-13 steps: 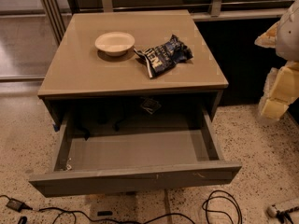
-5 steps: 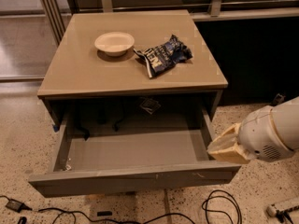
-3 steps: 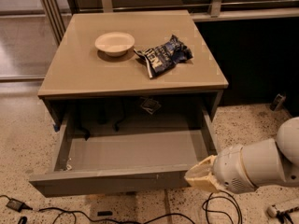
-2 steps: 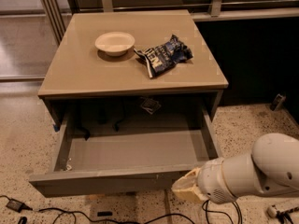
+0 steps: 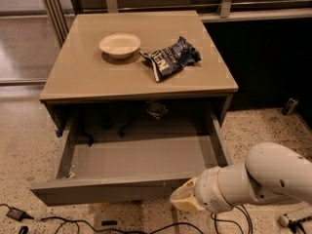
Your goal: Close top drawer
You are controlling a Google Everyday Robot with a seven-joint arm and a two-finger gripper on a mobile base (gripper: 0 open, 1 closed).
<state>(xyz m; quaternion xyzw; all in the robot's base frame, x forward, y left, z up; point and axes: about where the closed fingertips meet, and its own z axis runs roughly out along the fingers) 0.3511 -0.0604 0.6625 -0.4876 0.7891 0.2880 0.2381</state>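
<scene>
The top drawer of the grey-brown cabinet stands pulled far out toward me, its shallow grey interior open to view and holding nothing I can make out. My gripper sits at the end of the white arm, low at the right, right against the drawer's front face near its right end. Whether it touches the front I cannot tell.
On the cabinet top sit a pale bowl and a dark blue snack bag. Black cables lie on the speckled floor in front of the drawer. A dark panel stands to the right.
The arm came in from the right edge, swung down and left past the drawer's right side, and now sits low at the drawer's front face. The drawer has not moved.
</scene>
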